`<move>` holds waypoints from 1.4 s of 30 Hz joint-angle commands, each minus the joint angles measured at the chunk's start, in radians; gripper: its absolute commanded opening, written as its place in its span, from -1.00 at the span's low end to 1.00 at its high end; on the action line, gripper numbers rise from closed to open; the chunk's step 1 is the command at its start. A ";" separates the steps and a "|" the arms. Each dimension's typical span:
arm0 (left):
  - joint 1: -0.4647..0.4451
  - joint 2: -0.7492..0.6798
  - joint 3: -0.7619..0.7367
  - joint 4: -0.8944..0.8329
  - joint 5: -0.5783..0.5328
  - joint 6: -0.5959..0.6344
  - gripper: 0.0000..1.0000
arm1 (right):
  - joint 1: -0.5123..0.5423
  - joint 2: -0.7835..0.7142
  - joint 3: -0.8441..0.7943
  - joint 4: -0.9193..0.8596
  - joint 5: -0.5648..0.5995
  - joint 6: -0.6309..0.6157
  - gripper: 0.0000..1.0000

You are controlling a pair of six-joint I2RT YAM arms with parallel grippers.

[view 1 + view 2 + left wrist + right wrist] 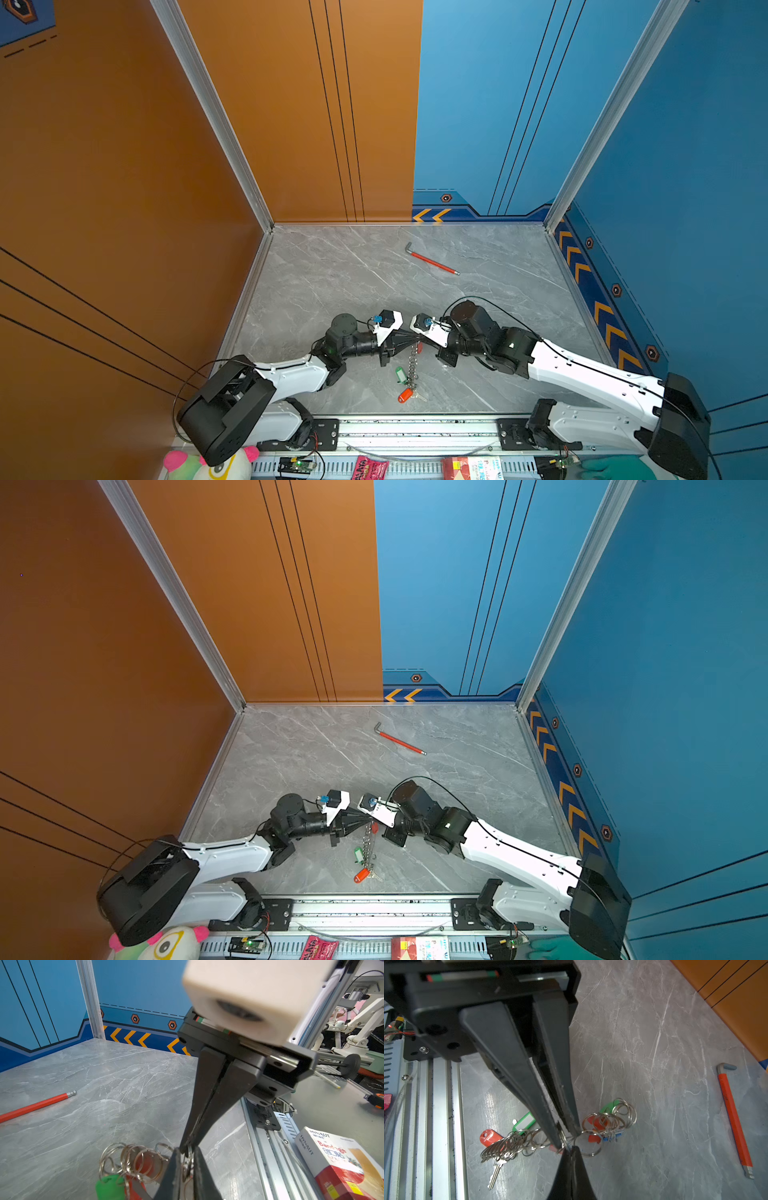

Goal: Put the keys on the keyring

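Note:
The keyring (412, 365) is a chain of linked silver rings (512, 1142), lifted at one end and trailing down onto the grey table. Keys hang on it: an orange-tagged key (405, 395) with a silver blade (495, 1174), a green-tagged one (400, 374), and more orange, green and blue tags (611, 1137) bunched further along. My left gripper (187, 1157) and right gripper (572, 1150) meet tip to tip above the table (413, 338). The right is shut on a thin ring of the chain. The left jaws stand a hair apart around their ring.
A red-sleeved hex wrench (432, 262) lies alone toward the back of the marble table (332, 282). An aluminium rail (415, 428) runs along the front edge. Beyond it sit a bandage box (336, 1163) and a plush toy (208, 463). Orange and blue walls enclose three sides.

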 commanded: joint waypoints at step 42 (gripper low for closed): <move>-0.002 -0.145 -0.079 -0.094 -0.500 -0.122 -1.00 | -0.016 0.050 -0.230 0.401 0.243 0.464 -0.13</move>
